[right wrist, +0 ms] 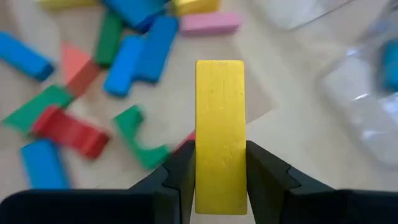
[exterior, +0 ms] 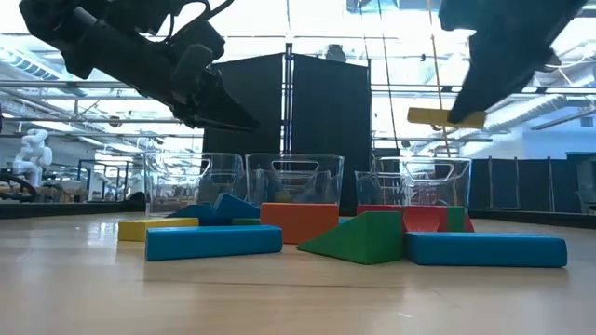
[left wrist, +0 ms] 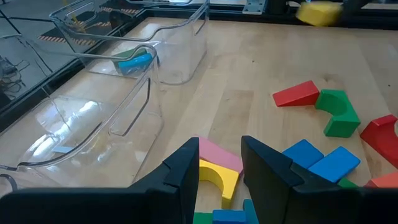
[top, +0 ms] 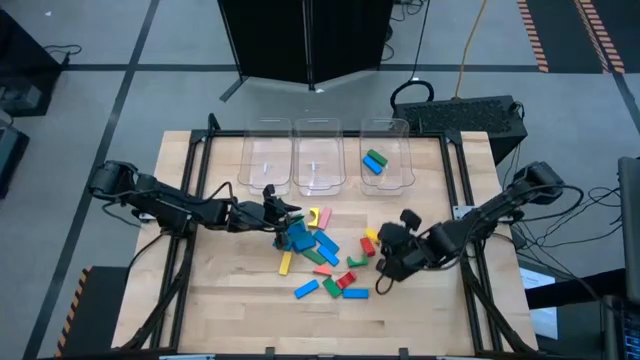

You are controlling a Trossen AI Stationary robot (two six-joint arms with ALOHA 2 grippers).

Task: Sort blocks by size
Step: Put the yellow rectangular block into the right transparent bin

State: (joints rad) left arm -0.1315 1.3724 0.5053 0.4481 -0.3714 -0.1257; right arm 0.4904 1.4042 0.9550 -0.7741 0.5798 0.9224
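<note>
Blocks in blue, green, red, yellow and pink lie scattered on the wooden table (top: 230, 290), in a pile (top: 320, 255) at its middle. My right gripper (right wrist: 221, 155) hangs above the pile's right side, shut on a long yellow block (right wrist: 221, 112), which shows level in the air in the low view (exterior: 445, 117). My left gripper (left wrist: 221, 155) hovers at the pile's left far side (top: 283, 213), its fingers apart with nothing between them. Beyond them on the table lie a yellow arch (left wrist: 214, 177) and a pink block (left wrist: 221, 155). My right gripper pinches the yellow block's two long sides (right wrist: 200, 149) between its two fingers, toward one end. The fingers slant down from above and lie across the block. The block is lifted clear of the table and the other blocks, lying about level.
Three clear bins stand in a row at the far side (top: 266, 155) (top: 318, 155) (top: 402, 150). The right one holds a blue and a green block (top: 375, 162). Bare wood lies left of the pile and along the near edge.
</note>
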